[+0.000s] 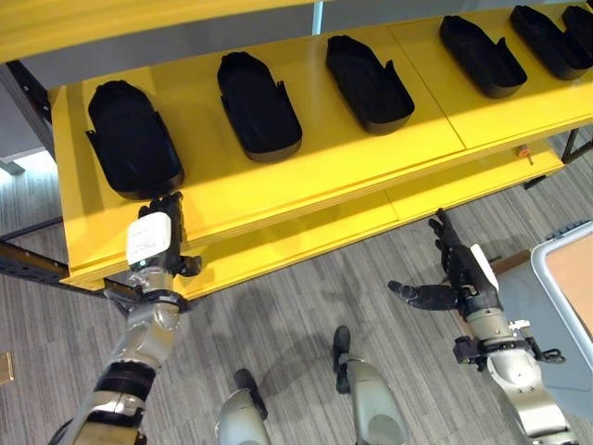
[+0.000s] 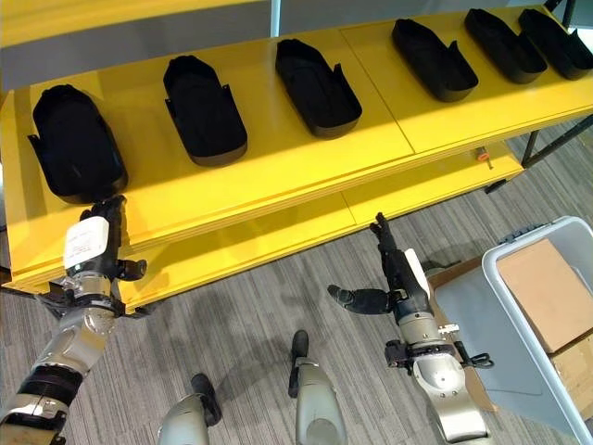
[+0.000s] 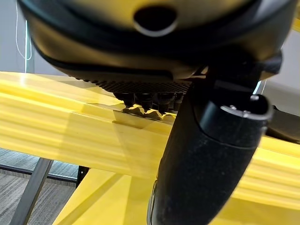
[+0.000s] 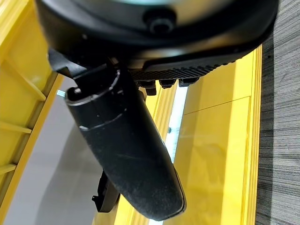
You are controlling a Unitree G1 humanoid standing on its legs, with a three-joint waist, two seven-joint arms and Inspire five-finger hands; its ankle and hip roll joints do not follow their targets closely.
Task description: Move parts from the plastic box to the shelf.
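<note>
Right hand (image 2: 400,274) over the floor, fingers straight, thumb spread, holding nothing. Grey plastic box (image 2: 519,320) beside it, cardboard inside. Left hand (image 1: 154,239) at yellow shelf (image 1: 371,153) front edge, fingers extended, empty. Black parts (image 1: 258,104) lie in a row along the shelf. No legible writing.

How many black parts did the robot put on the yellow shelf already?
Six black parts lie in a row on the yellow shelf. Both robot hands are open and hold nothing: left robot hand at the shelf edge, right robot hand over the floor. The plastic box shows cardboard inside.
</note>
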